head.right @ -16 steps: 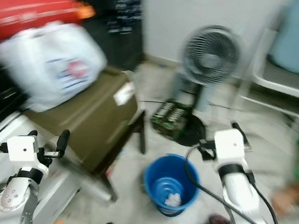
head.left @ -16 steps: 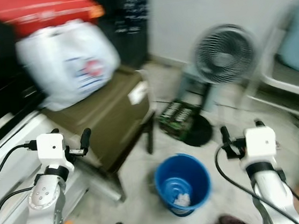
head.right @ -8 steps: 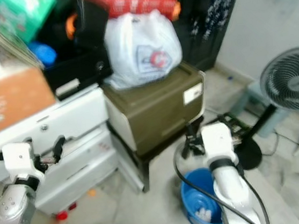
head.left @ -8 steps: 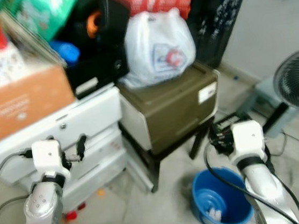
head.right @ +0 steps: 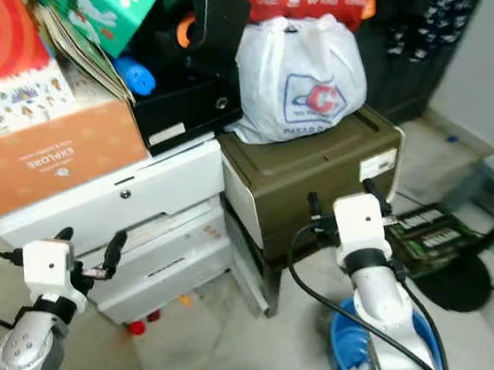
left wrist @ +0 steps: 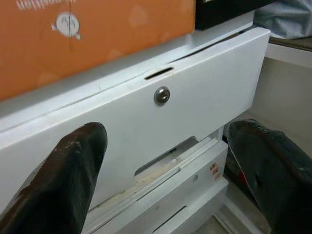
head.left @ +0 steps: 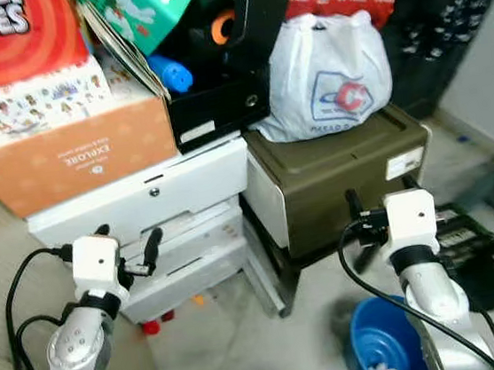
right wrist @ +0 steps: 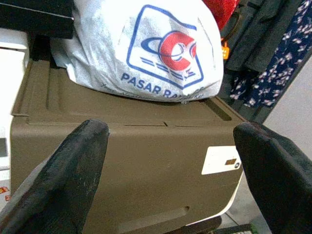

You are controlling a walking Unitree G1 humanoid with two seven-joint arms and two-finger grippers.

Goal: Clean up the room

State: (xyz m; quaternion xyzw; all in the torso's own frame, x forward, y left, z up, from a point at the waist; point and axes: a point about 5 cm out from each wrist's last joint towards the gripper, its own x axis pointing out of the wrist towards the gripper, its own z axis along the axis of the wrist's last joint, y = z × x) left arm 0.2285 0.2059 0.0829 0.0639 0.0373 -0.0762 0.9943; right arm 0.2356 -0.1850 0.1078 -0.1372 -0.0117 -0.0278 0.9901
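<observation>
Both arms are raised in front of me, each holding nothing. My left gripper (head.left: 128, 241) is open and faces the white drawer unit (head.left: 173, 202); in the left wrist view the left gripper (left wrist: 165, 161) frames the top drawer's round lock (left wrist: 162, 95). My right gripper (head.left: 379, 200) is open before the olive-brown storage box (head.left: 343, 169), and the right wrist view has the right gripper (right wrist: 168, 165) aimed at the box's front. On that box lies a white plastic bag (right wrist: 146, 48) with a red and blue logo. A blue bucket (head.left: 382, 348) with white scraps inside stands on the floor by my right arm.
An orange cardboard box (head.left: 75, 160), a black open box (head.left: 219, 99) and colourful cartons are stacked on the drawers. Small red and orange bits (head.left: 153, 325) lie on the floor below the drawers. A fan's black base (head.left: 481, 279) and a green-black pack (head.left: 454, 237) lie at right.
The whole view has swung left: the chair and most of the fan's head have left the picture, the drawers and stacked boxes have come in. Both grippers stay open and raised.
</observation>
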